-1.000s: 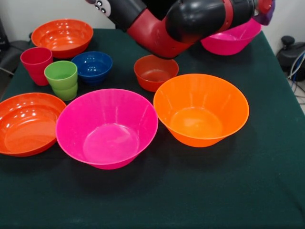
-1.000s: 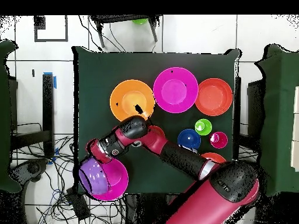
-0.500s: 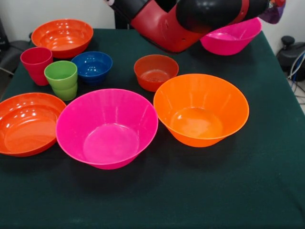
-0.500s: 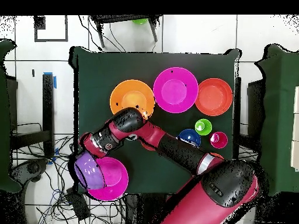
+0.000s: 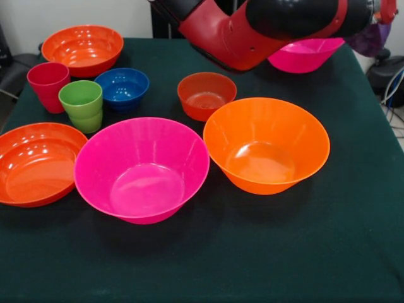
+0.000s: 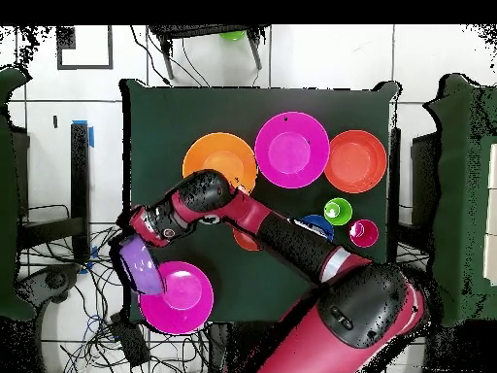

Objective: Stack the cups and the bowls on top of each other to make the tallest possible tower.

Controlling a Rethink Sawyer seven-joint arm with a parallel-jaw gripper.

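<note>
Claw [image 6: 129, 254]: I see my arm's end at the table's edge with the purple bowl [image 6: 136, 266] hanging tilted from it; I cannot tell how wide the claw stands or whether it grips the rim.
Purple bowl: carried at the claw, partly beyond the table edge, overlapping the rim of the pink bowl below.
Pink bowl under the claw [image 6: 178, 299]: upright on the table's corner, just beside the claw.
Small red-orange bowl [image 5: 206, 95]: next out, half covered by my arm from overhead.
Large orange bowl [image 5: 266, 144]: further off, upright, touching the second pink bowl.
Second pink bowl [image 5: 142, 169]: past the orange one.
Blue bowl [image 5: 122, 88]: well away, beside the green cup.
Green cup [image 5: 81, 105]: touching the red cup [image 5: 48, 85].
Shallow red-orange bowls: farthest from the claw, one [image 5: 35, 163] touching the second pink bowl, one [image 5: 83, 48] behind the cups.
</note>
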